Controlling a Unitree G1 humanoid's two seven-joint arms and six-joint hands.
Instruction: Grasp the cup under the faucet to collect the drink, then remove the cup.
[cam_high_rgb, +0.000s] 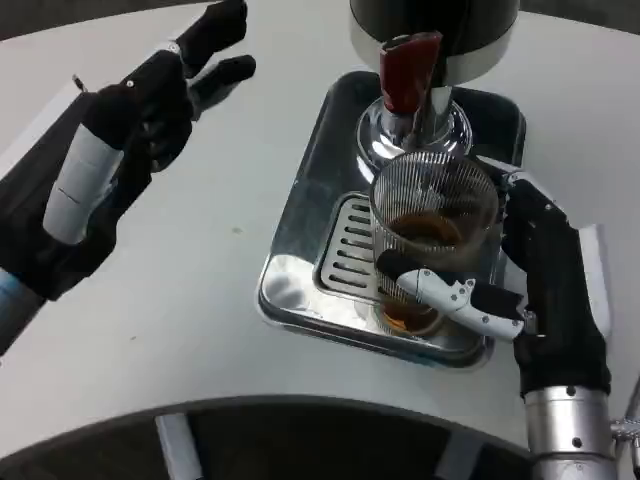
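Head view: the right hand (520, 290) holds the cup (432, 235), with a white thumb crossing the cup's near side low down and the black back of the hand pressed along its right side. The cup stands upright, long axis vertical, over the near part of the shiny metal tray (300, 290), above the slotted grate (350, 250). It sits just in front of and slightly right of the faucet (410, 75), whose red handle hangs from the dark dispenser (435, 20) at the top edge. The way clear of the faucet seems to lie toward the robot and to the right, along the right forearm.

The cup is clear ribbed glass or plastic with a wide round mouth, holding a shallow layer of brown drink at the bottom.

The left hand (150, 100) hovers over the white table (200, 320), well apart from the tray, fingers spread and holding nothing. The right hand is far nearer the cup.
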